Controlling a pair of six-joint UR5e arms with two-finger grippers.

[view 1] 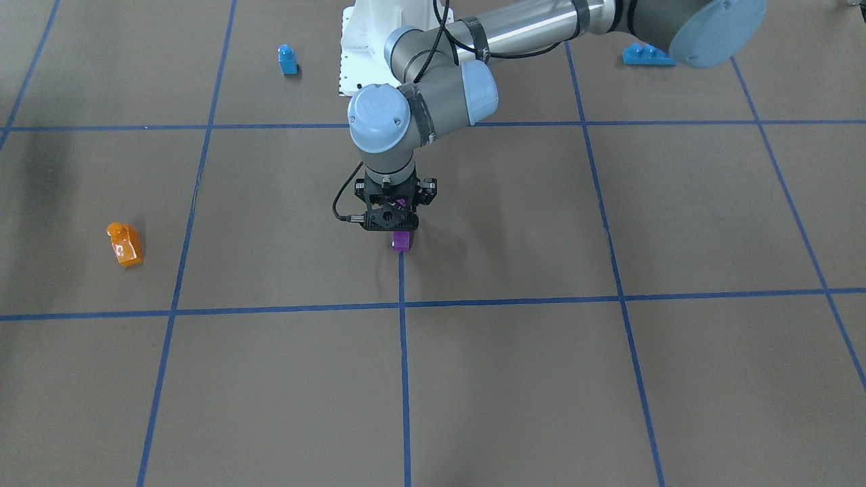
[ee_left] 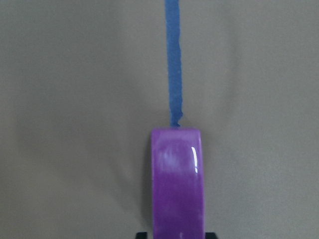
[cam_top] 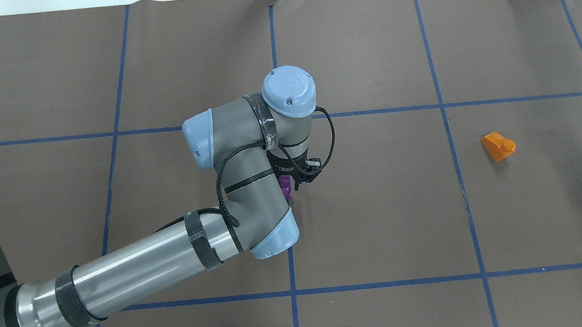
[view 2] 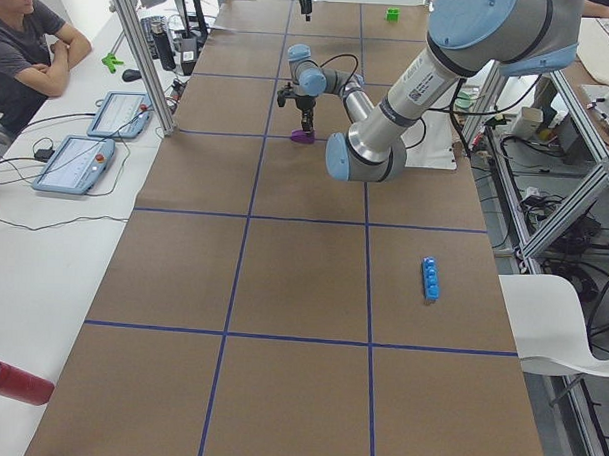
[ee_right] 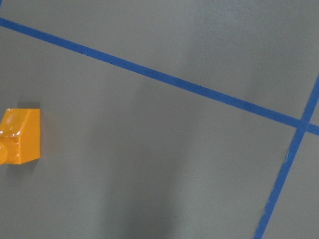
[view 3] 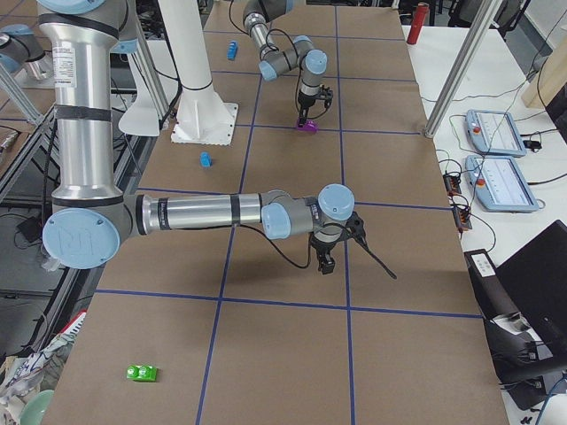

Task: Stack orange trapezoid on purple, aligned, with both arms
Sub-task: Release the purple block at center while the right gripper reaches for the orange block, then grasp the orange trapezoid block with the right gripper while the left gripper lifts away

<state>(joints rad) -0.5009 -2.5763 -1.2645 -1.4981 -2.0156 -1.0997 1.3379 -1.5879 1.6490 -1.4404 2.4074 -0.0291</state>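
Observation:
The purple brick (view 1: 401,241) stands on the brown table at the end of a blue tape line, near the middle. It fills the lower left wrist view (ee_left: 178,184). My left gripper (view 1: 399,228) points straight down over it, and its fingers are opening at the brick's two sides. The orange trapezoid (view 1: 125,245) lies alone far off on the robot's right side (cam_top: 498,146). It shows at the left edge of the right wrist view (ee_right: 20,137). My right gripper (view 3: 325,263) hovers near it. That gripper is wide open.
A small blue single-stud brick (view 1: 287,59) and a long blue brick (view 1: 648,54) lie near the white robot base (view 1: 358,47). A green brick (view 3: 142,373) lies at the table's right end. A person (view 2: 26,48) sits by tablets at the side table.

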